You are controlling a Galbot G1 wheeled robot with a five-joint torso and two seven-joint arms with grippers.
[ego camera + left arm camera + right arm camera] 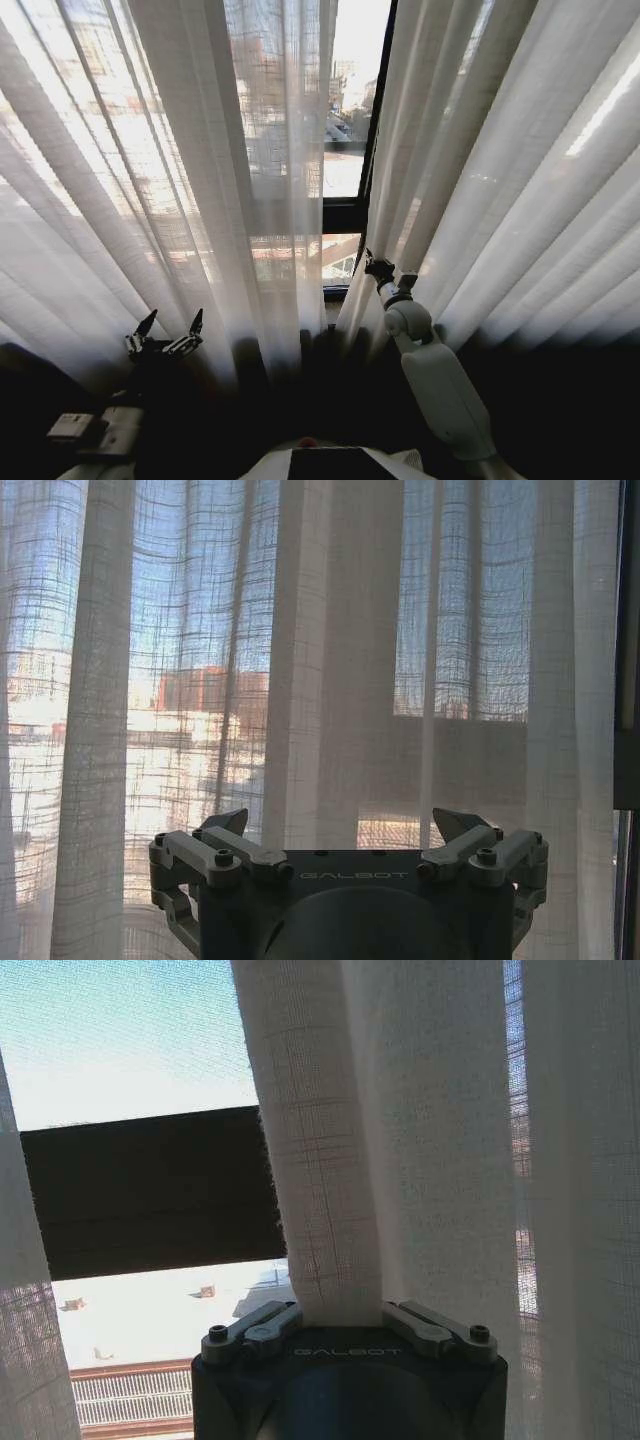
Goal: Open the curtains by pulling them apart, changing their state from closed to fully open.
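Daylight pours through a tall window with a dark window frame (372,150), and city buildings show hazily beyond the glass. Two sheer white curtains hang in front of it in long vertical pleats. In the head view the left curtain (150,180) covers the left side of the window and reaches to about the middle, while the right curtain (520,180) covers the right side. Between their inner edges there is a narrow gap where the bare glass and the frame show, so the curtains are only partly parted.

On the right, the right arm reaches up and forward to the inner edge of the right curtain. The right gripper (379,266) sits at that edge, just beside the frame. From the right wrist view, a bunched fold of the right curtain (340,1160) runs down between the fingers (262,1324), which are closed in on the cloth and hold it.

On the left, the left gripper (168,332) is low, in front of the bottom part of the left curtain. Its fingers (225,825) are spread wide with nothing between them, and the left curtain (300,660) hangs beyond them, apart from the tips.
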